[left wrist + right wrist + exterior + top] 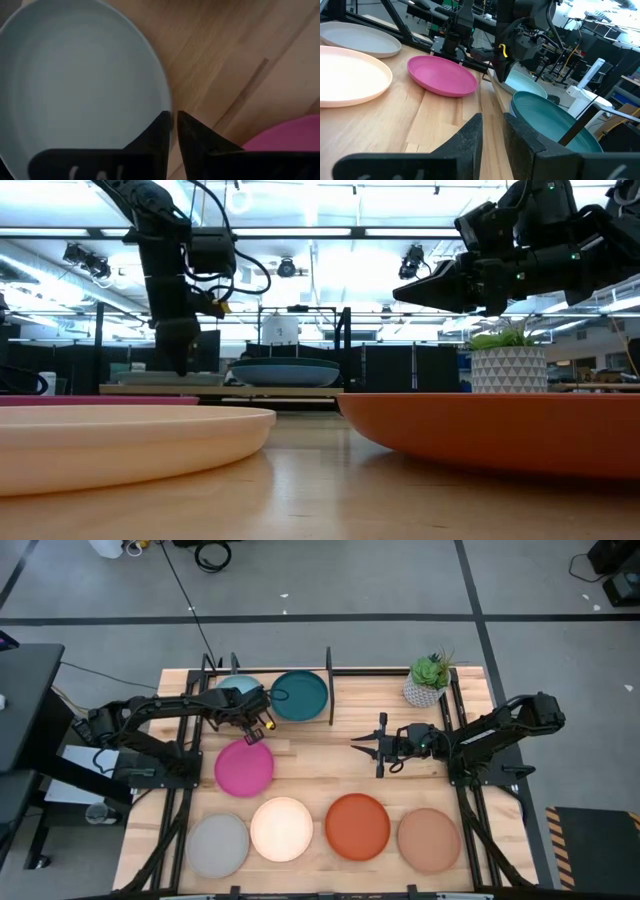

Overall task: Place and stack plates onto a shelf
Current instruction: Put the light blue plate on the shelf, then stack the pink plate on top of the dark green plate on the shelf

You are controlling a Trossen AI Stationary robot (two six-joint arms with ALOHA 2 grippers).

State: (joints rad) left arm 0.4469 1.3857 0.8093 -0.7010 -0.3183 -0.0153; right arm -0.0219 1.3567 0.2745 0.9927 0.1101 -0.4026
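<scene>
Six plates show smooth, matte and round with low raised rims: a pink plate [244, 767], a grey plate [217, 845], a cream plate [281, 828], an orange plate [357, 826] and a tan plate [428, 838] lie flat on the pale, grained wooden tabletop [310, 772], while a dark teal plate [300, 695] sits on the shelf [330, 686], a light board edged by thin black rods. A seventh, the light blue plate [236, 689], lies on the shelf beside the teal one, partly under the left arm.

The left gripper [254, 720] hangs over the shelf's front edge. In the left wrist view its two dark, wedge-shaped fingers [197, 140] stand nearly together with only a thin slit between them, right at the light blue plate's [80, 85] rim; whether they pinch that rim cannot be told. The pink plate [285, 135] lies just beyond the fingers on the table side, and the teal plate is close on the gripper's other flank.

The right gripper [366, 745] hovers above bare tabletop, fingers spread with an open gap and holding nothing. The pink plate [442, 75] lies ahead of it, well apart; the orange plate is nearest, on the table below and to one side. A potted green plant [430, 678] in a white faceted pot stands near the right arm.
</scene>
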